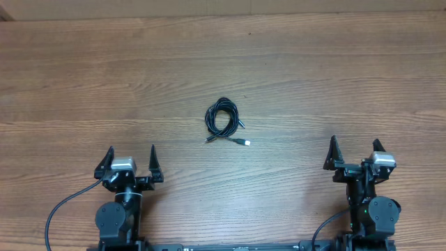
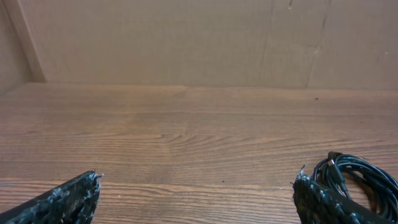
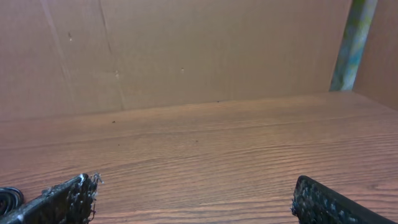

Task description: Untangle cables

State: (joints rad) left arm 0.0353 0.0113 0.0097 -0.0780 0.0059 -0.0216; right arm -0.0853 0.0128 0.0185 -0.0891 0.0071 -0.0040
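Note:
The cables [image 1: 223, 120] lie as one small black coiled bundle at the table's middle, with a silver-tipped plug [image 1: 245, 142] sticking out at the lower right. In the left wrist view the cables [image 2: 364, 180] show at the right edge, partly behind my right finger. The right wrist view catches only a sliver of the cables [image 3: 7, 199] at the far left. My left gripper [image 1: 132, 155] stands open near the front edge, left of the bundle. My right gripper [image 1: 354, 146] is open too, near the front right. Both are well apart from the cables and hold nothing.
Thick black wires [image 1: 59, 209] run from the arm bases at the front edge. A brown cardboard wall [image 2: 186, 40] stands along the table's far side. A wooden tabletop [image 1: 104, 84] spreads around the bundle.

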